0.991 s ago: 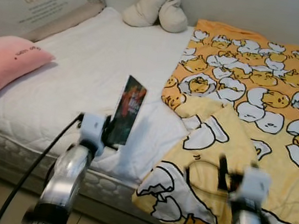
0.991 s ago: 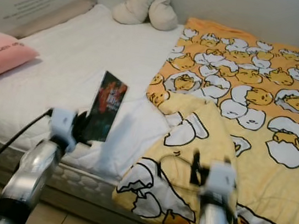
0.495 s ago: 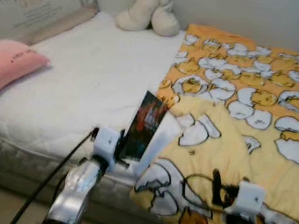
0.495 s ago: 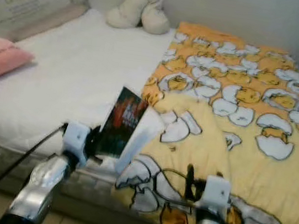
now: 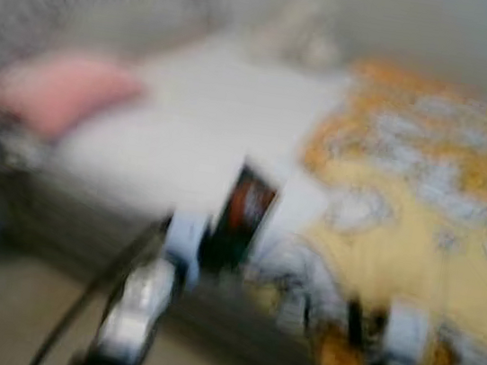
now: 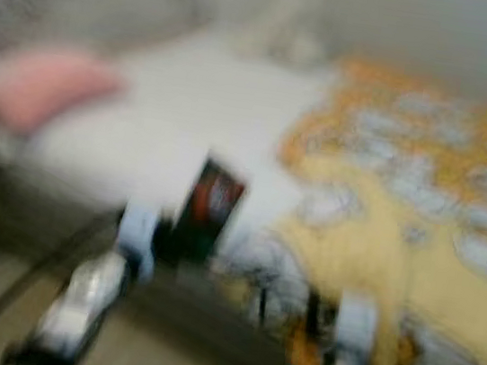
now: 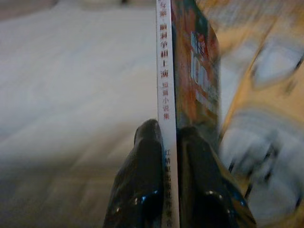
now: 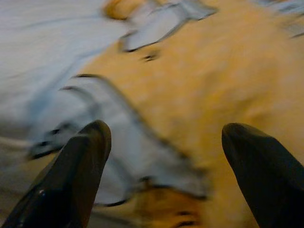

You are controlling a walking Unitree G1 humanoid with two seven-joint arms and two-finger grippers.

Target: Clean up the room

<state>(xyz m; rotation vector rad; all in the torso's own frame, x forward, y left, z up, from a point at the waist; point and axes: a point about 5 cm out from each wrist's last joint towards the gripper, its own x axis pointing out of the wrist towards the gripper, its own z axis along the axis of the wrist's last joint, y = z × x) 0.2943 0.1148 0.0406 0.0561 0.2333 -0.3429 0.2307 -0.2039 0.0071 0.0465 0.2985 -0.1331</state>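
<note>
Bed (image 5: 158, 143): white mattress, beyond and to the left of the left gripper; head views heavily blurred.
Pink pillow (image 5: 57, 88): on the bed, well to the left of the left gripper.
Blanket (image 8: 199, 80): yellow-orange with white patches, spread under and beyond the right gripper.
Book (image 7: 190, 71): thin, dark cover, white spine with print, held upright above the bed edge.
Left gripper (image 7: 170, 142): raised before the bed, both fingers pressed against the book's lower spine.
Right gripper (image 8: 166, 137): fingers wide apart, holding nothing, above the blanket.
</note>
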